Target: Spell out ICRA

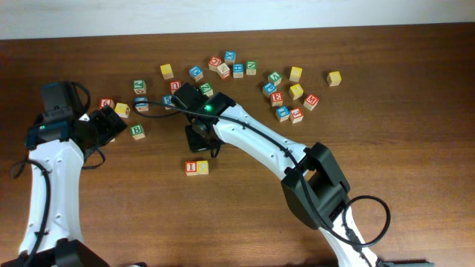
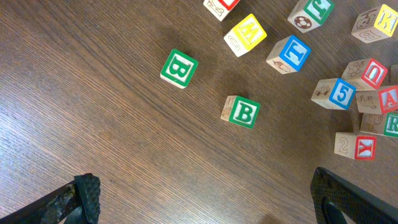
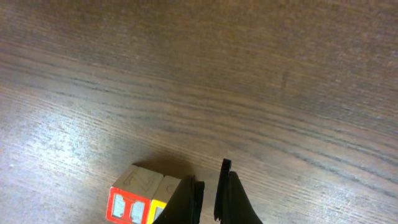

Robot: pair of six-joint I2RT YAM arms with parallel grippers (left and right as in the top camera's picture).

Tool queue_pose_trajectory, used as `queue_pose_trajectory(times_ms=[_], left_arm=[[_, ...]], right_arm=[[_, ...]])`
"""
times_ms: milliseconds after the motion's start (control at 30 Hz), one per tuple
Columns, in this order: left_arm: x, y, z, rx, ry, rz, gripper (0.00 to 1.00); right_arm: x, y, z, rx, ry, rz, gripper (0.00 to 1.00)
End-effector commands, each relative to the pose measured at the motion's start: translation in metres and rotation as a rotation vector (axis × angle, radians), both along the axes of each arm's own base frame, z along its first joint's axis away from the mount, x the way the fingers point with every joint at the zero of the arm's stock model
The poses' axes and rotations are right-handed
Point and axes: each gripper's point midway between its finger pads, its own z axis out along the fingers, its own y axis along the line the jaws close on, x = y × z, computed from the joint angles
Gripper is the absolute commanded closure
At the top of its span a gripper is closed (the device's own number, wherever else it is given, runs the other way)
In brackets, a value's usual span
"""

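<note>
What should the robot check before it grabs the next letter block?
1. Row started: ok, the red I wooden cube and the yellow wooden cube touch, side by side.
2. Yellow cube's letter readable: cannot tell, too small.
3. The right gripper open for grabbing: not ok, it is shut and empty.
4. The left gripper open: ok.
5. The green R wooden cube found: ok, beside the red A wooden cube, at the left wrist view's edge.
</note>
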Motion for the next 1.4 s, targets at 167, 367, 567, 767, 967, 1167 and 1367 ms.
queue_pose_trajectory(times_ms=[167, 367, 567, 767, 967, 1167, 1367], left_arm=[[0.001, 0.000, 0.000, -0.007, -0.002, 0.003, 0.01], [0.001, 0.000, 0.000, -0.007, -0.002, 0.004, 0.01], [0.001, 0.000, 0.000, -0.007, -0.002, 0.004, 0.01], [0.001, 0.000, 0.000, -0.007, -0.002, 0.003, 0.01], [0.001, 0.000, 0.000, -0.007, -0.002, 0.003, 0.01], [0.001, 0.000, 0.000, -0.007, -0.002, 0.003, 0.01], [0.001, 0.000, 0.000, -0.007, -0.002, 0.003, 0.01]], right_arm=[[0.010, 0.000, 0.006, 0.002, -0.043, -0.002, 0.96], [-0.007, 0.003, -0.002, -0.002, 0.009, 0.024, 0.96], [-0.015, 0.006, -0.026, -0.004, 0.010, 0.038, 0.96], [-0.001, 0.020, -0.023, 0.056, -0.050, 0.038, 0.96], [-0.002, 0.019, -0.023, 0.052, -0.046, 0.039, 0.96], [-0.015, 0.020, -0.025, 0.068, 0.017, 0.054, 0.96], [-0.025, 0.017, -0.027, 0.056, 0.060, 0.060, 0.96]])
